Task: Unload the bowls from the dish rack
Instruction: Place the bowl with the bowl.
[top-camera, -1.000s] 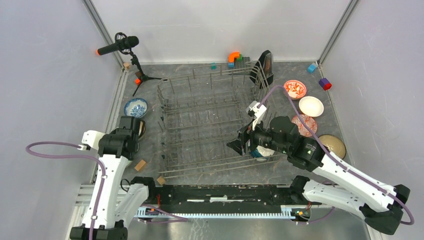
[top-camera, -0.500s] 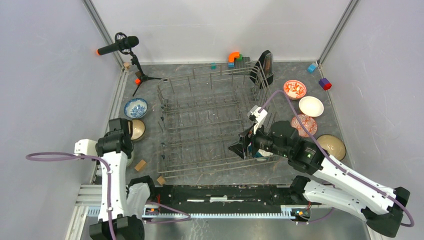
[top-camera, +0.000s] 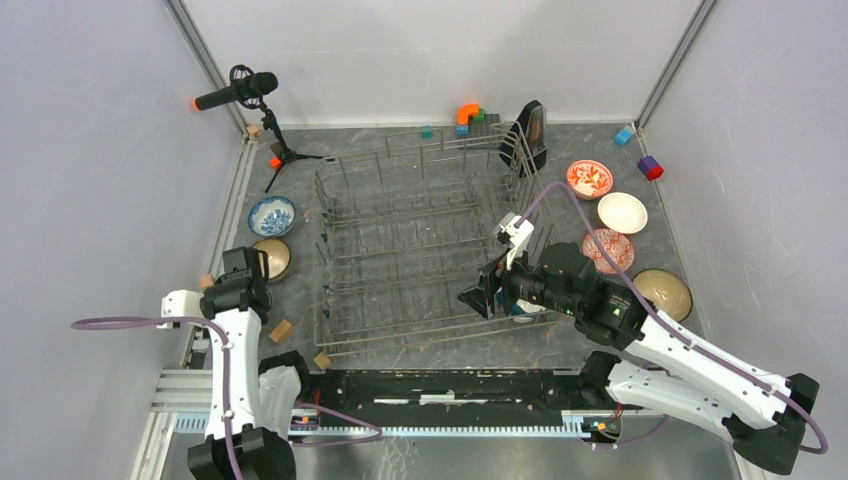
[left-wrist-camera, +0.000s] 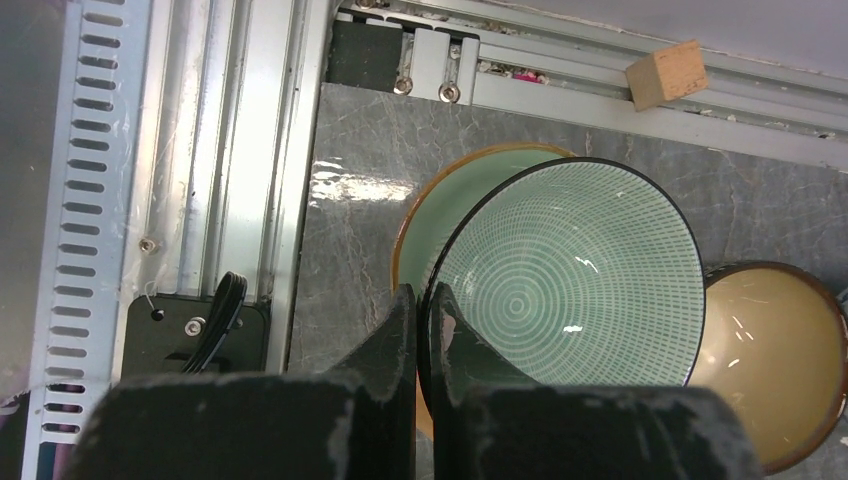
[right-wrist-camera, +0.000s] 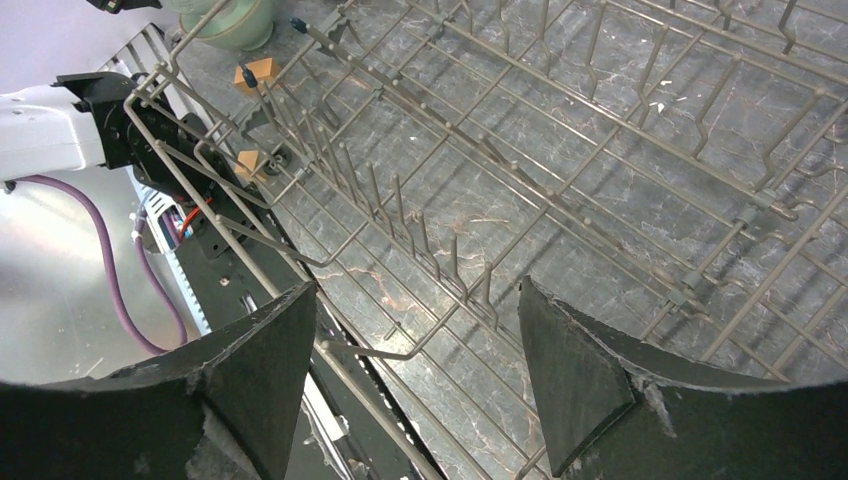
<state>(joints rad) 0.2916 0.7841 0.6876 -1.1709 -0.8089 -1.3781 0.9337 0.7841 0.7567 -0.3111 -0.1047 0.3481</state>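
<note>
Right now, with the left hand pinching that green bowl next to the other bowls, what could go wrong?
1. The left hand pinches the mint green bowl by a thin bit of rim only, so it may tilt or slip out.
2. In the wrist view that bowl overlaps an orange-rimmed bowl and is close to a tan bowl; lowering it here could knock ceramic together.
3. The right hand hangs open over the dish rack tines and might snag a wire.

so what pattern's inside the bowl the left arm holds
Mint green bowl, fine concentric dashed rings; best in left wrist view.
</note>
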